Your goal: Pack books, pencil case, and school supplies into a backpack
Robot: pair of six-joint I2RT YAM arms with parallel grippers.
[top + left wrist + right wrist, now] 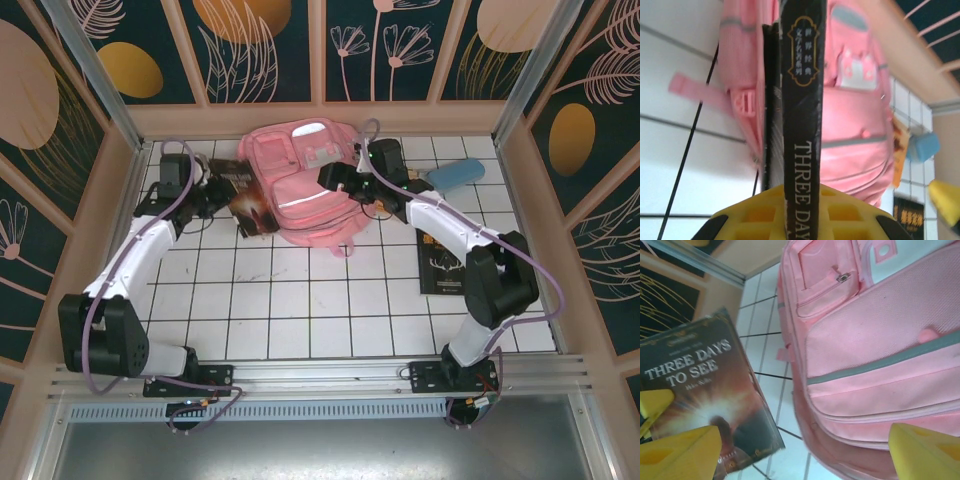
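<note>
Clenched on the spine of the book (802, 125), around the middle: left gripper (800, 212). Spine toward the left wrist view, long axis running through the jaws. Sits at the left flank of the backpack (305, 190), touching or just overlapping, can't tell which.

Released, jaws wide: right gripper (800, 455). Hovers over the backpack's front panel, just right of the book, grasping nothing.

Likely next: feeding the book into the backpack. Pale lining at the backpack's far end, probably the mouth, can't confirm. If so, far and right of the book's leading edge; needs a swing that way, long axis lined up with the slot. Nearer arm for the book: left, already gripping.

Counted:
- one backpack, far centre
- three books: one gripped, plus black booklet (442, 265) flat on the right beside the right arm, and an orange one between the backpack and the pencil case
- one pencil case (455, 173), far right, apart from the backpack
</note>
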